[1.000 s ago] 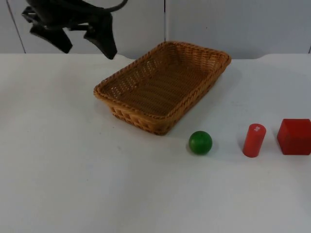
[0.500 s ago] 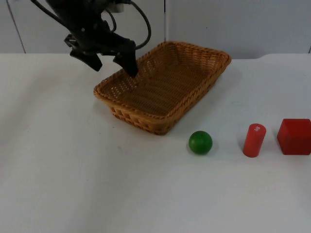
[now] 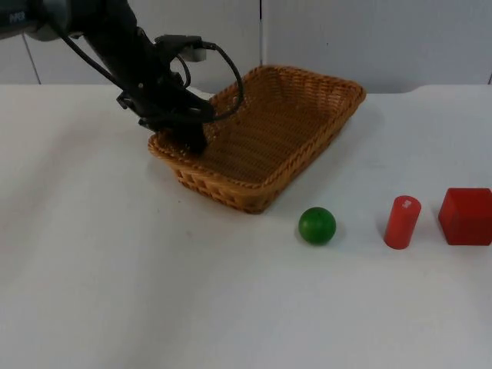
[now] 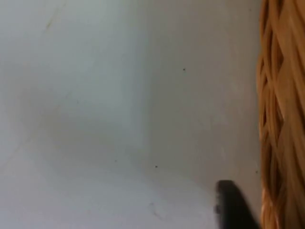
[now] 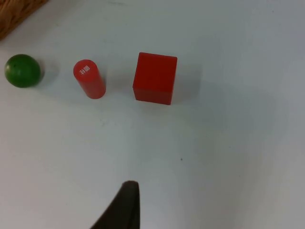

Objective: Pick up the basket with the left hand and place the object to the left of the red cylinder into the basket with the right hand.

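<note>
White table top [image 3: 115, 292]: sitting in front of a grey partition wall [image 3: 400, 38] and bearing every item below. Rectangular woven wicker basket [image 3: 261, 134]: lying at an angle toward the back of the table, its interior holding no objects. Left gripper [image 3: 188, 138]: reaching down at the basket's near-left corner, over the rim; whether its fingers are apart or clamped on the rim cannot be told; in the left wrist view one black fingertip [image 4: 233, 205] is standing just beside the basket's woven wall [image 4: 281, 114]. Red cube [image 3: 466, 216]: resting farthest right. Red cylinder [image 3: 402, 221]: standing upright just left of the cube, apart from it. Green ball [image 3: 317, 225]: lying on the table left of the cylinder, near the basket's front corner but outside it. Right gripper: hanging above the table, looking onto ball [image 5: 22, 70], cylinder [image 5: 89, 78] and cube [image 5: 155, 78]; finger state cannot be told.
</note>
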Motion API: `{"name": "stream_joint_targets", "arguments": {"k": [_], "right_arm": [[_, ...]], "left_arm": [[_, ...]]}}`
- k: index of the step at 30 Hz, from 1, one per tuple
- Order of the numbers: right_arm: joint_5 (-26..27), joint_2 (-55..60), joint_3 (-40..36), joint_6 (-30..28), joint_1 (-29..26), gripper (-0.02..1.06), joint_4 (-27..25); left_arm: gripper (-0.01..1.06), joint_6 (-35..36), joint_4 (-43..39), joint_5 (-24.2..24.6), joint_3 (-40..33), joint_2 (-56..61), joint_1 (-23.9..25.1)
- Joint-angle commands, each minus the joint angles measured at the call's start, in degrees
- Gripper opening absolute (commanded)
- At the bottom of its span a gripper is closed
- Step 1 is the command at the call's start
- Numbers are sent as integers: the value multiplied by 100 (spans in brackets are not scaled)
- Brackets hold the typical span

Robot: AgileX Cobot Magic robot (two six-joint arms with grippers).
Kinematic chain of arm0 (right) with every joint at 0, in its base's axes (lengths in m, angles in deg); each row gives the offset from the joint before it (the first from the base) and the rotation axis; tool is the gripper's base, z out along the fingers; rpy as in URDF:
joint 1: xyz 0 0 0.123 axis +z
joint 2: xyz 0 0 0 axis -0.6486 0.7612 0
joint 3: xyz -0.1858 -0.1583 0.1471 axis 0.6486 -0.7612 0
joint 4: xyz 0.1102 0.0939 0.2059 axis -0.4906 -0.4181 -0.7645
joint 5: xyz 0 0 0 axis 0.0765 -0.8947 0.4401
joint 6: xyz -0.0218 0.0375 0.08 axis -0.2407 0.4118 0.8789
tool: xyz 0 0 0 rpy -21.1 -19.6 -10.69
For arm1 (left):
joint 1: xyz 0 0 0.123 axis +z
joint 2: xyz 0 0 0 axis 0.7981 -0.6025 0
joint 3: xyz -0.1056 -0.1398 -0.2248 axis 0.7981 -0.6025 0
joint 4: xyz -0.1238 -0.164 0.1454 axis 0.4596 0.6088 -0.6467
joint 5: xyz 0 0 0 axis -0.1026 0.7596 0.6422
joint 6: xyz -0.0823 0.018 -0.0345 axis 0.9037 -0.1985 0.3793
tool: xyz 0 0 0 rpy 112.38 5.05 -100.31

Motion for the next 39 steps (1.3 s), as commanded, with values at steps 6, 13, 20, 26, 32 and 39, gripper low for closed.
{"name": "stream_joint_targets", "arguments": {"k": [6, 13, 20, 26, 32, 39], "right_arm": [[46, 7, -6, -31, -31, 105, 127], [91, 7, -6, -31, -31, 105, 158], [141, 7, -6, -31, -31, 105, 277], [141, 7, -6, -31, -31, 105, 277], [130, 7, -6, -31, -31, 105, 242], [118, 7, -6, -9, -31, 105, 233]], "left_arm": [[0, 326, 66, -217, 43, 74, 55], [0, 706, 77, 280, 53, 601, 204], [0, 1340, 78, 634, 32, 1527, 204], [0, 1818, 78, 634, 28, 2117, 204], [0, 1897, 110, 634, -639, 2725, 204], [0, 1610, 246, 634, -2805, 3726, 304]]}}
